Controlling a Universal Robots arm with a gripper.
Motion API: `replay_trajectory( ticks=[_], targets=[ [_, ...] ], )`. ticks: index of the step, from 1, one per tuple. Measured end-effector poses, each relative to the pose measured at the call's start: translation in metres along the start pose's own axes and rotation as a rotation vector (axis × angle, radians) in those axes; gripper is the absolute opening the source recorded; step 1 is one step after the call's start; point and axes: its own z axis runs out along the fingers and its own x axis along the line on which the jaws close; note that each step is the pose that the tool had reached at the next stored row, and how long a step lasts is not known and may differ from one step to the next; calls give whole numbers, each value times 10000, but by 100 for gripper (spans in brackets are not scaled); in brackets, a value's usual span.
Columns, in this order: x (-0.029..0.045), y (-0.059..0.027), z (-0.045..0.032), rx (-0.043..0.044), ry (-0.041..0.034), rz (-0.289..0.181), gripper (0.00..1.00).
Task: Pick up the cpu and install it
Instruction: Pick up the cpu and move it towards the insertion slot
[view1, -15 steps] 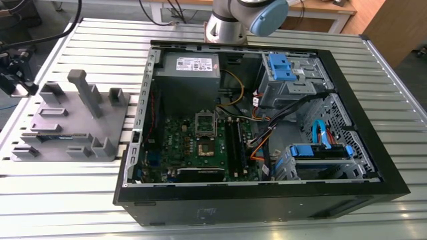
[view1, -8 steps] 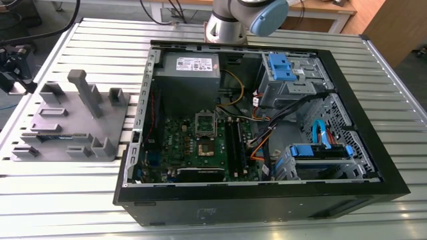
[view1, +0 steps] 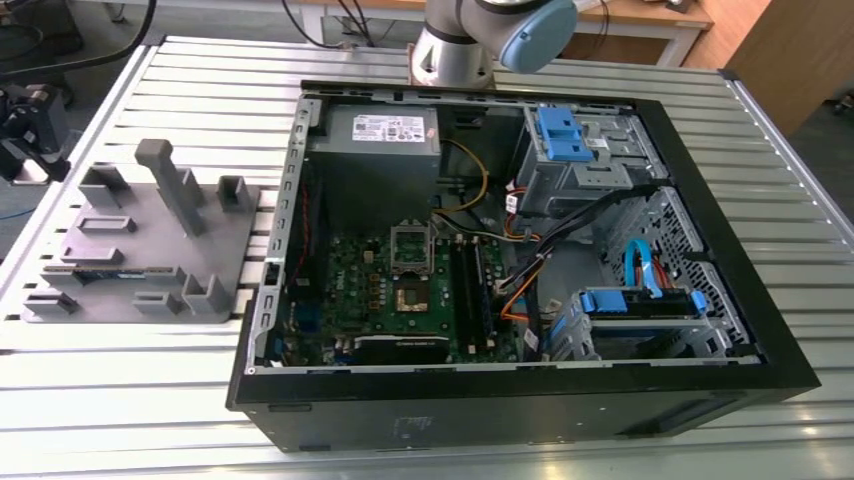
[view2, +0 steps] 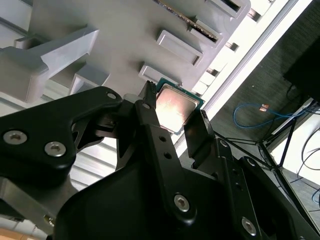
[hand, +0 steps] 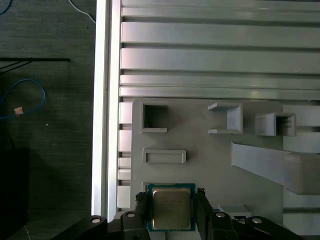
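The cpu (hand: 171, 207), a small square chip with a pale metal top and a green rim, sits between my gripper's (hand: 171, 202) two black fingers, which press on its opposite edges. The second wrist view shows the same cpu (view2: 175, 106) in the gripper (view2: 175, 120), held above the grey plastic holder (view2: 125, 35). The holder (hand: 200, 155) lies well below the chip, with small square pockets in its face. In the exterior view the holder (view1: 134, 240) rests on the slatted table, at the view's left of the open computer case. The green board's dark socket (view1: 414, 290) lies inside that case.
The black case (view1: 534, 280) holds a power supply, blue drive brackets (view1: 561, 135) and loose cables. A tall post (view1: 163, 180) rises from the holder, and a memory stick (view1: 100, 270) lies in it. The table edge (hand: 105, 100) runs beside the holder, with dark floor and a blue cable (hand: 25, 100) beyond.
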Motion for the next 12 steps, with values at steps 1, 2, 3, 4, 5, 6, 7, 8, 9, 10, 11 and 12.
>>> replay_trajectory(
  ticks=[1, 2, 3, 4, 5, 6, 7, 8, 9, 10, 11, 12],
  targets=[
    [0, 0, 0, -1, -1, 0, 47],
    [0, 0, 0, 0, -1, 0, 47],
    [0, 1, -2, 1, 1, 0, 47],
    [0, 0, -2, 1, 2, 0, 47],
    [0, 0, -2, 1, 2, 0, 47],
    [0, 0, -3, 1, 2, 0, 47],
    [0, 0, -3, 1, 2, 0, 47],
    [0, 0, -3, 1, 1, 0, 47],
    [0, 0, -3, 1, 1, 0, 47],
    [0, 0, -4, 1, 2, 0, 47],
    [0, 0, -9, 3, 5, 0, 47],
    [0, 1, -17, 4, 7, 0, 47]
  ],
)
